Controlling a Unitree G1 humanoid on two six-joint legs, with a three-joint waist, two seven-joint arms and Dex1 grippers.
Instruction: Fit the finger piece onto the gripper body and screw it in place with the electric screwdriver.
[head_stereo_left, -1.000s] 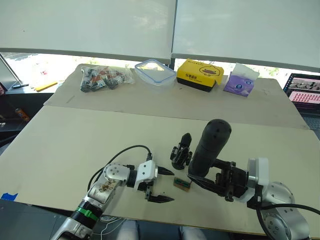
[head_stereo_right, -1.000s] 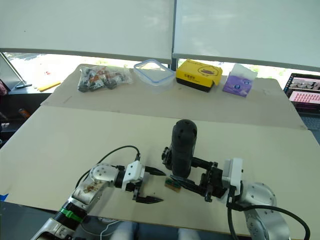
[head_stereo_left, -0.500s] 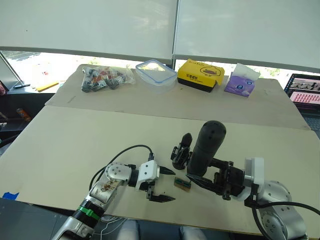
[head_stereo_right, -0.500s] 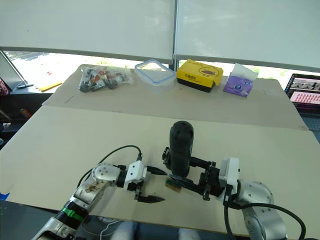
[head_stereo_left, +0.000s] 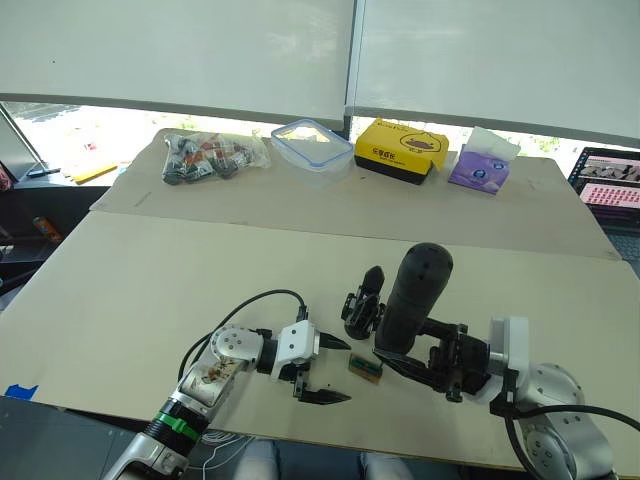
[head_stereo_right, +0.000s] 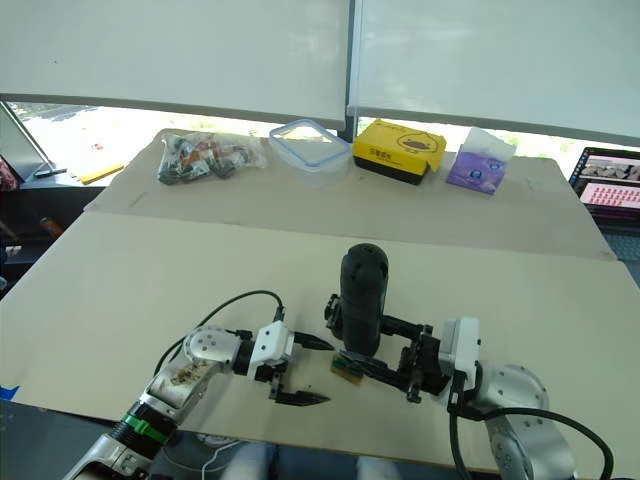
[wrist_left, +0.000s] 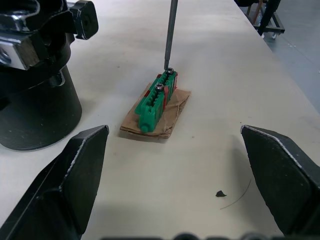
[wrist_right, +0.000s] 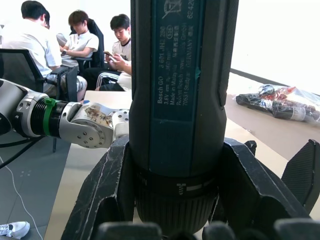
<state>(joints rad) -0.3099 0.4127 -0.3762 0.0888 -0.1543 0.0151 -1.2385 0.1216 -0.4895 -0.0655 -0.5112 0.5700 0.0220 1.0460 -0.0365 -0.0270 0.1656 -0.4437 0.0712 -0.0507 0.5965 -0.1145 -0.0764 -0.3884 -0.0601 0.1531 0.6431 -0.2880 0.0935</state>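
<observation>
Left eye view: the right gripper (head_stereo_left: 415, 362) is clamping its two fingers around the lower end of the electric screwdriver (head_stereo_left: 410, 300), holding it nearly upright over the front of the table (head_stereo_left: 150, 280). In the left wrist view the thin metal bit (wrist_left: 169, 32) is coming straight down and its tip is touching a screw at one end of the small green block (wrist_left: 157, 100), which is lying on a brown scrap. The left gripper (head_stereo_left: 322, 370) is resting low on the table just beside that block, its fingers spread wide apart and holding nothing. The gripper body (head_stereo_left: 362, 305) is standing just behind the block, close beside the screwdriver, with its one pointed finger sticking up. I cannot tell where the finger piece is.
</observation>
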